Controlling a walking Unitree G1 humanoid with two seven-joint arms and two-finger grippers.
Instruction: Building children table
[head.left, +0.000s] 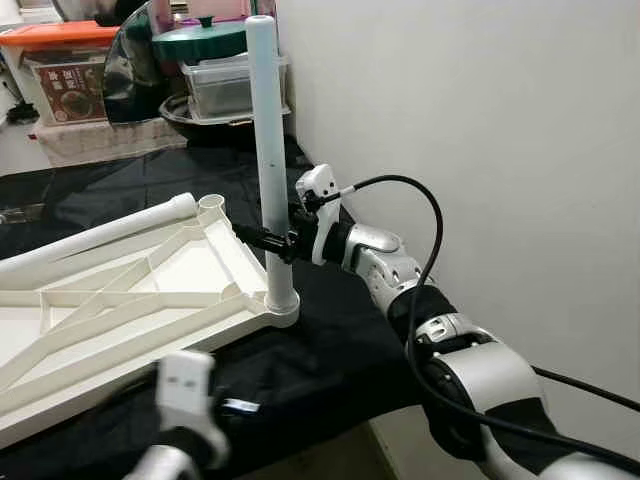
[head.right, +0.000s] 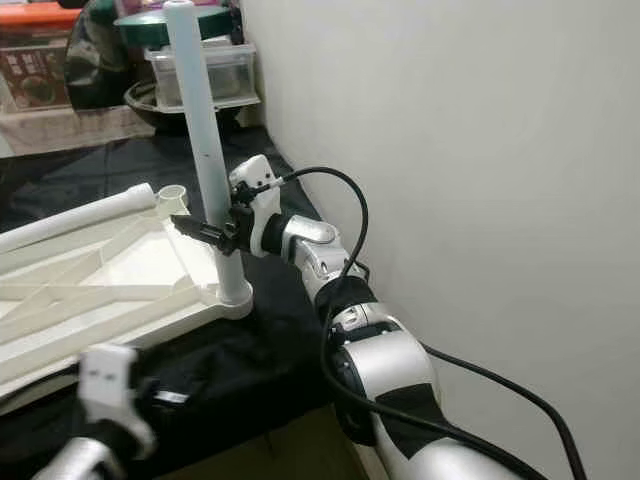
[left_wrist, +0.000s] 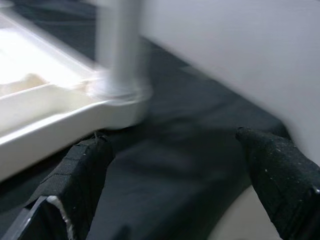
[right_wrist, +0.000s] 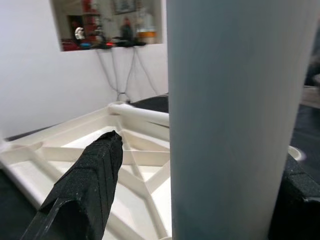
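Observation:
The white children's table top (head.left: 120, 300) lies upside down on a black cloth. A white leg (head.left: 268, 150) stands upright in its near right corner socket (head.left: 282, 305). My right gripper (head.left: 268, 240) reaches in from the right at mid height of this leg, its fingers (right_wrist: 85, 185) open on either side, and one finger stands a little off the leg (right_wrist: 225, 120). A second leg (head.left: 100, 232) lies across the top, beside an empty socket (head.left: 211, 203). My left gripper (left_wrist: 185, 165), open and blurred, is low at the front, near the standing leg's corner.
A white wall (head.left: 480, 120) runs close along the right. At the back stand an orange-lidded box (head.left: 60, 60), a clear plastic box (head.left: 225, 80) and a green lid (head.left: 200, 40). The black cloth's front edge (head.left: 330, 410) drops off near me.

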